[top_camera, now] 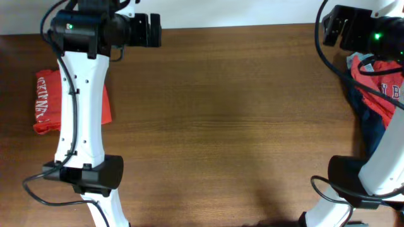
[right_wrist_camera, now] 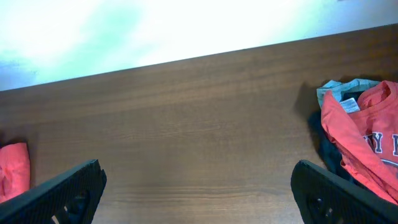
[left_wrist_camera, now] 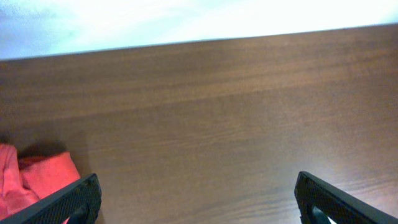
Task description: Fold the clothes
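A dark brown wooden table with a fine lengthwise grain carries garments at two edges.

Near the left edge, about halfway along it, lies a folded orange-red cotton T-shirt. It is a flat, roughly rectangular bundle, partly hidden under the white left arm. White block lettering runs sideways across the shirt, but the letters are too small to read with any certainty. The left wrist view catches one soft, rumpled corner of this shirt at the lower left.

At the right edge, toward the far right corner, sits a loose pile of clothes. On top is a crumpled orange-red shirt with a small white tag whose print cannot be read. Its large pale letters have dark outlines; a "Y" can be made out, and the next letter is cut off. A navy garment lies under it, and a pale grey-green one shows at the far side of the pile.

The left gripper hangs over bare wood near the far edge, its black fingers spread wide and holding nothing. The right gripper is also spread wide and empty, with the pile just beside its right finger.
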